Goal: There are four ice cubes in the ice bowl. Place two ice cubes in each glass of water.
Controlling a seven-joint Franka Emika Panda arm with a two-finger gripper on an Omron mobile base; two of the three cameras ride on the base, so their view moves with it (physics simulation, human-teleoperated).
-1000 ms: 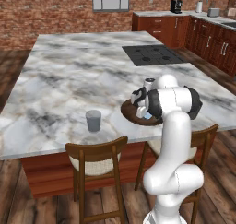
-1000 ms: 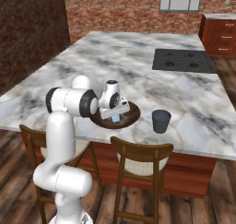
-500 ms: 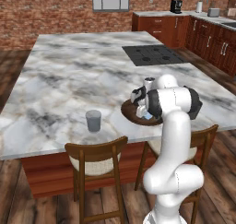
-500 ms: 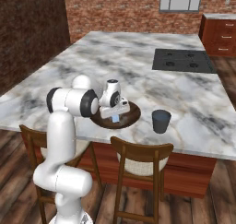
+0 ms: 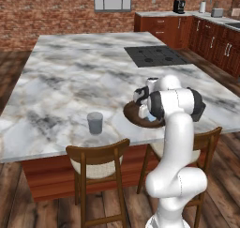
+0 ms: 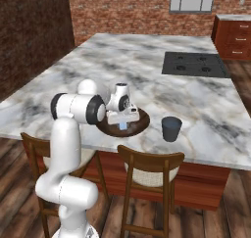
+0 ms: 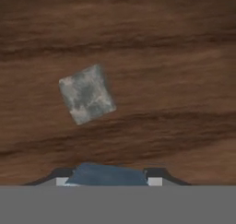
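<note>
I have the end effector down inside the ice bowl, pointing straight at its wooden floor. In the hand view a bluish cube sits right at the bottom edge between the two finger tips, with a tip close on each side. The jaws are part way in, and I cannot tell from these pictures whether they already press on it or stand just clear; I read this as the grasp being made.

The relation that matters is simple: the cube lies directly under the hand, on its centre line, not off to a side. A second ice cube lies further out on the bowl floor, apart from the first, turned askew to the fingers. It is roughly square, so I see no long axis to line up on.

Counting: two ice cubes are all I can make out; the base views are too coarse to pick out any others in the bowl. One ice bowl sits near the bench front edge. I see one glass of water on the left-hand side of the bowl, well apart from it, and another glass just beside the bowl on the other side. So two glasses, and there is only the one arm. I judge the nearer glass the shorter carry.
</note>
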